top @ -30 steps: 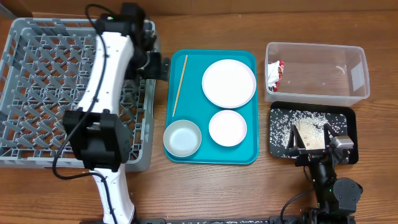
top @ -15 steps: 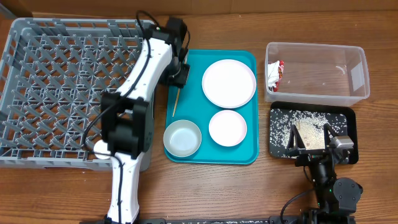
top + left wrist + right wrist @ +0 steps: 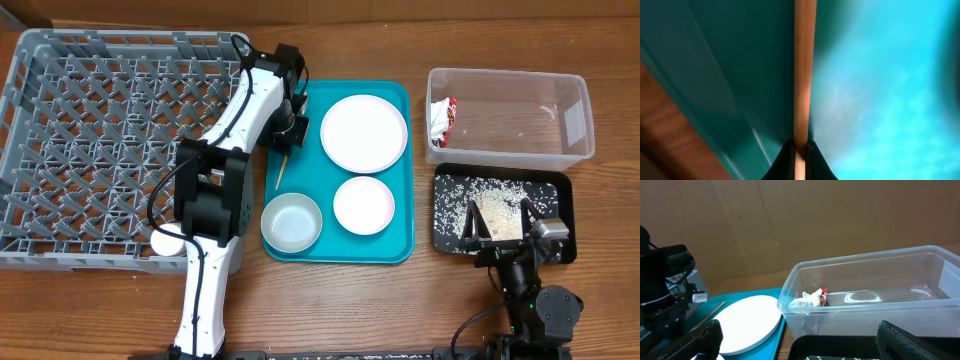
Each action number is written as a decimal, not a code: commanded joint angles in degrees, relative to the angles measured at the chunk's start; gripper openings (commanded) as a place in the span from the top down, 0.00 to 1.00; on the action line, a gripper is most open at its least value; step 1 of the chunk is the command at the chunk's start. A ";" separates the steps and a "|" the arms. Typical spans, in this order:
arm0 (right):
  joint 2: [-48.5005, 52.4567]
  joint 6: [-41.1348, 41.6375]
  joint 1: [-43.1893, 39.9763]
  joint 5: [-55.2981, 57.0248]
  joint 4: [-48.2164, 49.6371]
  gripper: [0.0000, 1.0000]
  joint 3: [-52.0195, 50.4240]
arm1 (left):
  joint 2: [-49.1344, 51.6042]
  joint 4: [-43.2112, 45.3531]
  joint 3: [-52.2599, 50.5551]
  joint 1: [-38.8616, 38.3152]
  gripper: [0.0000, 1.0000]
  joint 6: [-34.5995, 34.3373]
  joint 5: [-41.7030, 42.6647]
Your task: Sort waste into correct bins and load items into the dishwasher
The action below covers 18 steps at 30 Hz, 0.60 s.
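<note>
Overhead, the rack (image 3: 80, 130) sits left on the counter (image 3: 330, 300), the teal tray (image 3: 400, 240) just beside it. My right jaws hang wide apart over the black tray (image 3: 566, 195). My left jaws are clamped on a chopstick (image 3: 282, 172) at the teal tray's left edge.

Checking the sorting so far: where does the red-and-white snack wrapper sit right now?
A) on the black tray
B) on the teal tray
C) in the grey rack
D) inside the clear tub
D: the snack wrapper lies inside the clear tub, at its left end.
</note>
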 commanded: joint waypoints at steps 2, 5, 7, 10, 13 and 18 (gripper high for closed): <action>-0.57 -0.42 -0.22 0.28 0.42 0.00 -0.59 | -1.33 -4.11 5.70 0.92 0.96 -3.48 1.90; -0.57 -0.42 -0.22 0.26 0.42 0.00 -0.59 | -6.67 -7.08 7.82 2.80 0.96 -5.51 2.12; -0.57 -0.42 -0.22 0.26 0.42 0.00 -0.59 | -12.41 -8.50 7.82 5.66 0.96 -5.68 2.14; -0.57 -0.42 -0.22 0.26 0.42 0.00 -0.59 | -17.44 -10.64 7.80 9.79 0.96 -4.37 0.61; -0.57 -0.42 -0.22 0.28 0.42 0.00 -0.59 | -18.03 -12.35 7.76 12.17 0.96 -2.54 -1.62; -0.57 -0.42 -0.22 0.26 0.42 0.00 -0.59 | -16.52 -12.20 3.58 14.14 0.90 2.01 -2.19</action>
